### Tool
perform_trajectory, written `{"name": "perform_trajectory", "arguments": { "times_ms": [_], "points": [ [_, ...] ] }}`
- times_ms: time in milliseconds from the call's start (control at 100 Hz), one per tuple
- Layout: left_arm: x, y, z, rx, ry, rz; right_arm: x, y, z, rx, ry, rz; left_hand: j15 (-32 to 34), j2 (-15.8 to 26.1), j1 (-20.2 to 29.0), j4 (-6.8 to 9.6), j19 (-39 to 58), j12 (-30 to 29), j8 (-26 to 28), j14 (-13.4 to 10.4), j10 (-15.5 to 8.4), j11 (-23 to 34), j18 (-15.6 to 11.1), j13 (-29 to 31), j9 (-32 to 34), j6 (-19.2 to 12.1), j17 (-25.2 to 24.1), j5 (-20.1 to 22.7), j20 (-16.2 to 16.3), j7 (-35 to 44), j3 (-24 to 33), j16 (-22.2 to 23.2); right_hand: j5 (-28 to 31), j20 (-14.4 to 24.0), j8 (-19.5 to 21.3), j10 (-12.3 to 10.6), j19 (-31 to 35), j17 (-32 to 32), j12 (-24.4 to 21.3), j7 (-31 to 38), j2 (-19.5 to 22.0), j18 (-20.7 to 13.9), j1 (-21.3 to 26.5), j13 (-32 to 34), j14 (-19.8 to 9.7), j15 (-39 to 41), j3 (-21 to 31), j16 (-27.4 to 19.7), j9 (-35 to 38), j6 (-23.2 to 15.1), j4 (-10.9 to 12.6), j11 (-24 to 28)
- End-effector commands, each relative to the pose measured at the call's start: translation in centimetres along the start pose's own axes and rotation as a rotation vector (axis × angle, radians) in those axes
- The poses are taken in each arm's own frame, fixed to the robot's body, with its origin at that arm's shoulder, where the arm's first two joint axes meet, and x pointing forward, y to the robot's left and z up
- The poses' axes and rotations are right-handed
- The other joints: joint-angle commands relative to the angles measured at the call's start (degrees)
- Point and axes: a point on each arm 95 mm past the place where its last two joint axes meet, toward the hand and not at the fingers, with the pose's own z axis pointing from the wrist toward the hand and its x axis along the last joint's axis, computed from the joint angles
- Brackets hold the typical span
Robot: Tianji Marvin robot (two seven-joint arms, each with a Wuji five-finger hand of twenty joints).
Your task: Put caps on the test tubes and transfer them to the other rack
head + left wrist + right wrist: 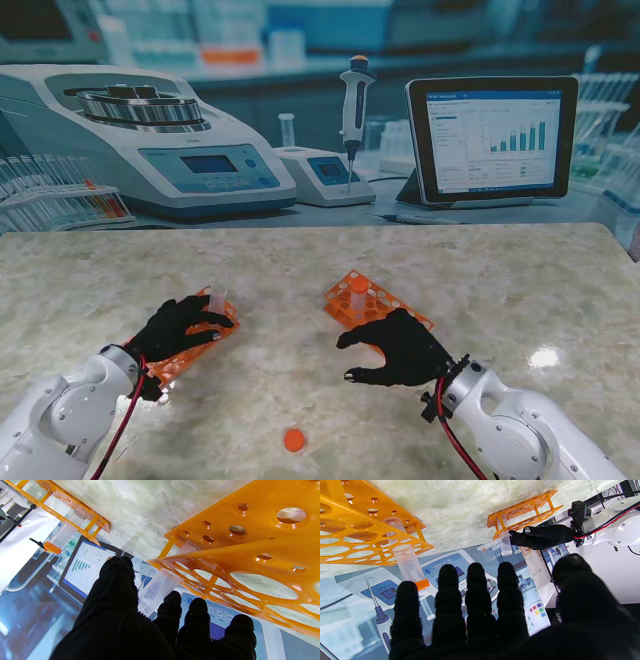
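L hand over left rack, fingers by an uncapped tube, grip can't tell. R hand spread, empty, just nearer me than right rack w/ capped tube. Loose cap on table betw arms.

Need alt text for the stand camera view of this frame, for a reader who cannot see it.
Two black-gloved robot hands hover over a marble table: the left hand reaches over an orange rack holding an uncapped tube, and the right hand hovers open beside a second rack with an orange-capped tube. A loose orange cap lies nearer to me.
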Motion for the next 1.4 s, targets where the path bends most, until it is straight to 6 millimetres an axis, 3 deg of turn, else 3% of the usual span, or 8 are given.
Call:
{"name": "perform_trajectory", "arguments": {
  "times_ms": [0, 100, 170, 550, 790, 1040, 1220, 1390],
  "points": [
    [0.1, 0.7, -0.1, -0.012, -0.002, -0.010, 0.2, -0.2, 0.0, 0.007, 0.000, 0.007, -0.1, 2.2, 3.5, -0.40, -3.4, 1.2, 0.5, -1.8, -6.9, 3.6, -1.6, 0.3, 1.9, -2.3, -0.6, 1.2, -2.2, 1.5, -0.6, -0.3, -1.2, -1.3, 0.1, -1.3, 0.0, -1.0, 0.0, -0.1, 2.0, 1.2, -1.6, -1.2, -1.3, -0.6, -0.7, -0.7, -0.3, -0.2, 1.3, -0.5],
    [0.1, 0.7, -0.1, -0.005, -0.002, -0.011, 0.2, -0.3, 0.0, 0.009, 0.001, 0.008, -0.1, 2.2, 3.7, -0.35, -3.3, 1.4, 0.3, -1.9, -6.9, 3.9, -1.7, 0.7, 2.2, -1.8, -0.5, 1.8, -2.1, 1.7, -0.7, -0.3, -1.1, -1.3, 0.1, -1.3, 0.0, -1.0, 0.0, 0.0, 2.1, 1.2, -1.7, -1.2, -1.3, -0.6, -0.8, -0.7, -0.3, -0.1, 1.3, -0.5],
    [0.1, 0.6, -0.2, -0.001, -0.001, -0.009, 0.2, -0.3, 0.1, 0.009, 0.001, 0.009, -0.1, 2.2, 3.8, -0.33, -3.3, 1.6, 0.1, -1.9, -9.2, 4.2, -1.7, 0.9, 2.5, -1.2, -0.5, 2.3, -2.1, 1.8, -0.9, -0.3, -1.2, -1.3, 0.1, -1.2, 0.0, -1.0, 0.0, -0.1, 2.2, 1.2, -1.6, -1.2, -1.3, -0.6, -0.8, -0.7, -0.3, -0.1, 1.3, -0.5],
    [0.1, 0.0, -0.7, 0.043, 0.015, -0.011, 0.2, -0.3, 0.1, 0.010, 0.001, 0.012, 0.1, 2.0, 3.2, -0.35, -3.0, 2.3, -0.4, -1.8, -9.6, 5.2, -1.6, 1.9, 3.4, -0.8, -0.5, 4.2, -1.5, 2.0, -1.1, -0.1, -1.2, -1.3, 0.1, -1.3, -0.1, -1.1, 0.0, -0.1, 2.5, 1.2, -1.7, -1.2, -1.3, -0.6, -1.0, -0.7, -0.3, -0.2, 1.3, -0.5],
    [0.6, -0.8, -1.3, 0.089, 0.047, 0.007, 0.3, -0.3, 0.1, 0.010, 0.003, 0.012, 0.5, -0.8, -2.7, -0.59, -1.9, 1.9, -0.9, -0.1, -5.7, 4.6, -0.2, 3.6, 5.2, 7.3, -1.0, 7.0, 0.4, 1.8, -1.6, 0.3, -1.2, -1.3, 0.1, -1.3, 0.0, -1.0, 0.0, -0.1, 2.5, 1.2, -1.7, -1.2, -1.5, -0.6, -1.1, -0.7, -0.3, -0.2, 1.3, -0.5],
    [0.7, -1.8, -2.5, 0.149, 0.068, 0.039, 0.3, -0.3, 0.1, 0.011, 0.003, 0.013, 0.9, -2.5, -4.3, -0.57, -1.3, 2.2, 8.4, 1.3, -1.5, 4.1, 0.6, 5.5, 7.9, 8.6, -0.6, 8.6, 2.5, 7.8, -0.9, 1.0, -1.2, -1.3, 0.1, -1.4, -0.1, -1.1, 0.0, -0.1, 2.6, 1.2, -1.6, -1.2, -1.4, -0.6, -1.2, -0.7, -0.4, -0.2, 1.3, -0.5],
    [0.3, -2.1, -3.2, 0.176, 0.059, 0.061, 0.2, -0.3, 0.2, 0.012, 0.002, 0.013, 1.1, -4.4, -5.4, -0.29, -1.4, 3.3, 21.0, 1.3, -0.9, 3.7, 0.9, 6.1, 8.9, 7.7, -0.2, 3.5, 3.0, 17.7, -0.7, 1.4, -1.1, -1.3, 0.1, -1.3, -0.1, -1.1, 0.0, -0.1, 2.5, 1.2, -1.6, -1.2, -1.3, -0.7, -1.2, -0.7, -0.4, -0.2, 1.3, -0.6],
    [-0.5, -2.2, -3.8, 0.183, 0.022, 0.101, 0.2, -0.3, 0.2, 0.012, 0.003, 0.012, 1.2, -5.0, -6.0, -0.20, -1.3, 4.1, 27.2, 1.2, -0.8, 3.7, 1.1, 6.2, 9.1, 6.8, 0.0, 0.9, 3.1, 25.1, -0.6, 1.7, -1.1, -1.3, 0.2, -1.2, -0.1, -1.0, 0.0, 0.0, 2.5, 1.2, -1.5, -1.2, -1.4, -0.7, -1.2, -0.7, -0.3, -0.2, 1.3, -0.5]
  ]
}}
